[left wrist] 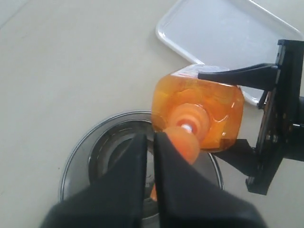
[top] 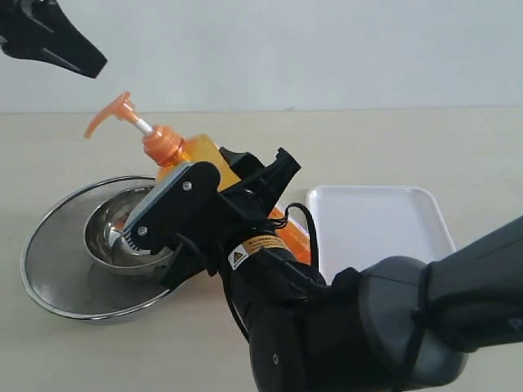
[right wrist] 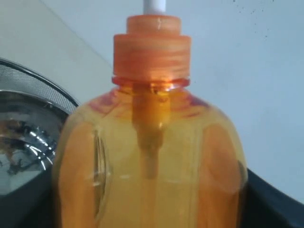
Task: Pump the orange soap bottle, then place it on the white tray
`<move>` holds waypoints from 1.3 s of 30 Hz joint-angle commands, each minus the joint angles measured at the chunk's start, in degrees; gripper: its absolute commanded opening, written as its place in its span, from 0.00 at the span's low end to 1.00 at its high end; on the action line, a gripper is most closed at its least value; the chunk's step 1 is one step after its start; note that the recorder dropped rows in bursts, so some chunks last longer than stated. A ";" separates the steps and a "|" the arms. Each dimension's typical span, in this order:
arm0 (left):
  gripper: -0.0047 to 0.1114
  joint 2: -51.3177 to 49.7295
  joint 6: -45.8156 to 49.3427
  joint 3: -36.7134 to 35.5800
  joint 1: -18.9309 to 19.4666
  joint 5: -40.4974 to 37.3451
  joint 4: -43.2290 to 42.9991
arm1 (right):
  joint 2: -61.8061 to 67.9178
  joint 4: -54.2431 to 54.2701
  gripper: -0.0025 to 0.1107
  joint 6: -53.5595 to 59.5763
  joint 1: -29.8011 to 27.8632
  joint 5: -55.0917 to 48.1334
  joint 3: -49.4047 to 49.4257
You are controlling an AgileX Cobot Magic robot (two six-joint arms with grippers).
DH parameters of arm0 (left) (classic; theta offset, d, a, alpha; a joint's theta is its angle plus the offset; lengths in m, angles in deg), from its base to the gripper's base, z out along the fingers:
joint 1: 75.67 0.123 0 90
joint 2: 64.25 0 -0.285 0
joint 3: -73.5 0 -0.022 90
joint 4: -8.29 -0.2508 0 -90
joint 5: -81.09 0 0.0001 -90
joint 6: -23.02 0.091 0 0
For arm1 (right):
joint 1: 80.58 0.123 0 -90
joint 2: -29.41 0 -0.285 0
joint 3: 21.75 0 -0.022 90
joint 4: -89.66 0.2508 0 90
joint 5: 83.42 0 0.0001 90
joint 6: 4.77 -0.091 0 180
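I have the right gripper (left wrist: 223, 111) clamped on the tilted orange soap bottle (top: 192, 159). Left gripper (left wrist: 149, 142), pinched shut and empty, hovers over the pump (top: 114, 110), which looks unpressed. White tray (top: 376, 220) at 3 o'clock, placing still to do.

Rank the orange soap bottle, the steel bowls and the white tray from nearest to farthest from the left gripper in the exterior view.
1. The orange soap bottle, just below and right of the left gripper.
2. The steel bowls, lower left.
3. The white tray, far right.
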 commanded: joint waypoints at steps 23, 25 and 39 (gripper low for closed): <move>0.08 -5.17 5.64 -2.96 2.53 -4.75 11.38 | -0.86 -1.11 0.02 0.90 0.04 2.98 -0.59; 0.08 -5.71 5.80 -3.50 2.53 -4.75 11.45 | -0.86 -1.11 0.02 0.99 0.04 2.98 -0.59; 0.08 -9.68 5.05 -3.47 -2.55 -2.16 10.06 | -0.86 -1.43 0.02 1.02 0.04 2.75 -0.59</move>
